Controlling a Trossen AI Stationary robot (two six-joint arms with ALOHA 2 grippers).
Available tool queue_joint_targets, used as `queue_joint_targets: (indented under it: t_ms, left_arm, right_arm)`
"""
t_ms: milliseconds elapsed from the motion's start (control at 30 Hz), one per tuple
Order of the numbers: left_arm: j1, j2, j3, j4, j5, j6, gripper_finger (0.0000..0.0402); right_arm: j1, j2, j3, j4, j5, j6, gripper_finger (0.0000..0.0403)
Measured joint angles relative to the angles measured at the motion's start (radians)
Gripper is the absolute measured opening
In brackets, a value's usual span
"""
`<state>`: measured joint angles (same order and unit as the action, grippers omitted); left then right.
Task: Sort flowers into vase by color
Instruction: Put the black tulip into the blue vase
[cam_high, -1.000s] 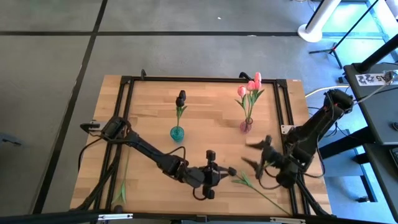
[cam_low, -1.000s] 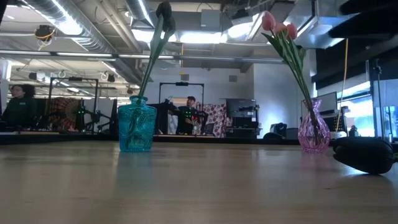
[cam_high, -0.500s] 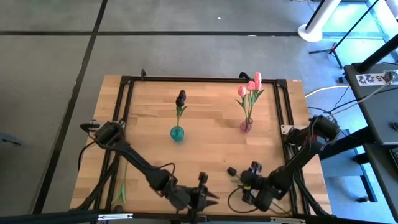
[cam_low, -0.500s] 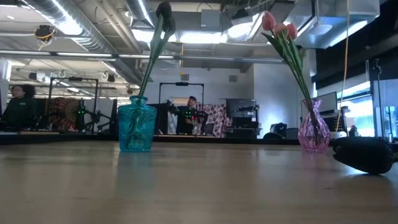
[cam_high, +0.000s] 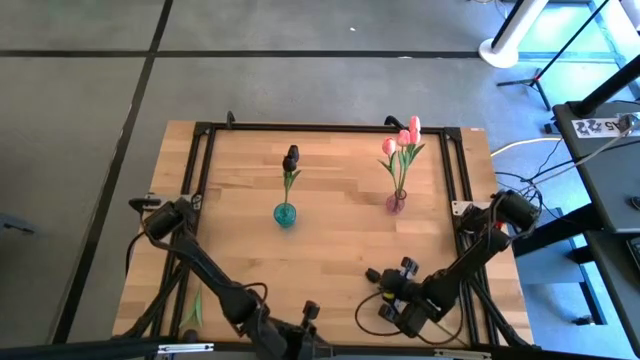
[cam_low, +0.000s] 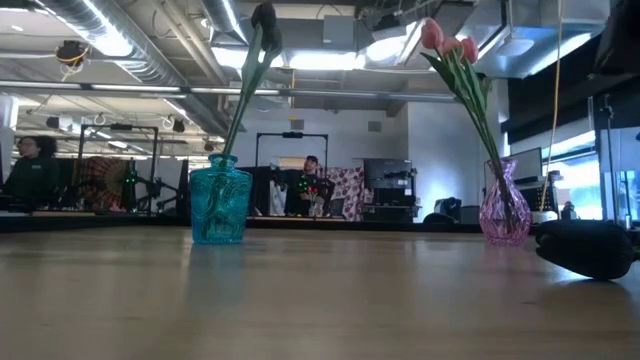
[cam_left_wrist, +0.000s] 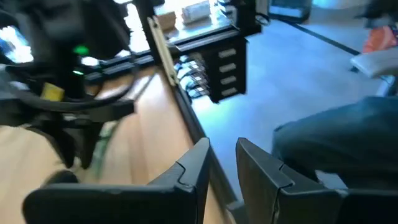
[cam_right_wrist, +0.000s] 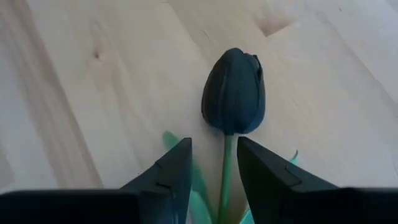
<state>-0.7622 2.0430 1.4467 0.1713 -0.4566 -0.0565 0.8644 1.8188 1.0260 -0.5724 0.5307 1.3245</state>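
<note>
Only right wrist view shows right fingers (cam_right_wrist: 214, 180) either side of black tulip (cam_right_wrist: 234, 92) stem; left fingers (cam_left_wrist: 222, 171) narrowly apart, empty.

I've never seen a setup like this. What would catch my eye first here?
Probably the two glass vases standing toward the table's far side: a teal vase with two black tulips, and a pink vase with a bunch of pink tulips. Next, at the near edge, the right hand has its fingers either side of the stem of another black tulip on the wood.
</note>
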Motion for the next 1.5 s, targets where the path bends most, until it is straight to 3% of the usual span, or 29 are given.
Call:
queue_joint_targets:
  t_ms: [333,467,633,767,867,1000,1167,1333,1500]
  left_arm:
    - [-0.052,0.0,0.0,-0.052,-0.011,-0.062,0.0074]
    - [-0.06,0.0,0.0,-0.104,-0.019,-0.075,0.0074]
    - [-0.031,0.0,-0.006,-0.187,0.014,-0.153,0.0074]
    - [-0.01,0.0,-0.041,-0.19,0.048,-0.189,0.0074]
    - [-0.003,-0.001,-0.053,-0.181,0.038,-0.202,0.0074]
    - [0.007,-0.005,-0.053,-0.179,-0.095,-0.229,0.0074]
    - [0.013,-0.021,-0.055,-0.176,-0.141,-0.229,0.0076]
    - [0.041,-0.021,-0.055,0.0,-0.14,-0.191,0.0105]
    - [0.088,-0.014,-0.055,0.126,-0.141,-0.138,0.015]
  right_arm:
    - [-0.045,0.058,0.003,0.003,-0.059,-0.018,0.0121]
    - [-0.045,0.06,0.003,0.006,-0.051,-0.012,0.0087]
    - [-0.046,0.062,0.005,0.014,-0.028,-0.01,0.0016]
    - [-0.049,0.062,0.051,-0.011,0.026,-0.027,0.0018]
    - [-0.05,0.039,0.117,-0.043,0.129,-0.083,0.0013]
    - [-0.054,0.013,0.215,-0.071,0.282,-0.172,0.0009]
    - [-0.039,-0.008,0.359,-0.045,0.567,-0.345,0.0006]
    - [0.002,-0.009,0.414,0.156,0.813,-0.561,0.0005]
    - [0.05,-0.004,0.413,0.341,0.939,-0.698,0.0005]
